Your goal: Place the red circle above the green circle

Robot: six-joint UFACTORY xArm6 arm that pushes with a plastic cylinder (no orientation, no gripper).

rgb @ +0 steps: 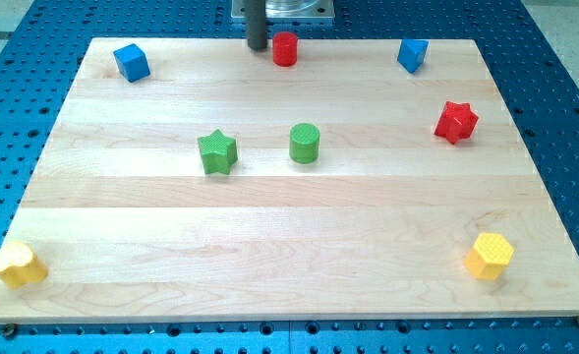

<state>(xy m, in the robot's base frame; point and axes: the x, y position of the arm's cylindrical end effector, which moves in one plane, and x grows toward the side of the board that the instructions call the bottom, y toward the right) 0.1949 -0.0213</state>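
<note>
The red circle [285, 48] stands at the top edge of the wooden board [289, 246], near the middle. The green circle [305, 143] stands below it, near the board's centre, well apart from it. My tip [258, 46] is at the view's top, just left of the red circle, with a small gap between them.
A green star [216, 152] sits left of the green circle. A blue cube [131, 62] is at the top left, a blue block [412, 54] at the top right, a red star [456, 121] at the right. Yellow blocks sit at the bottom left [18, 265] and bottom right [490, 256].
</note>
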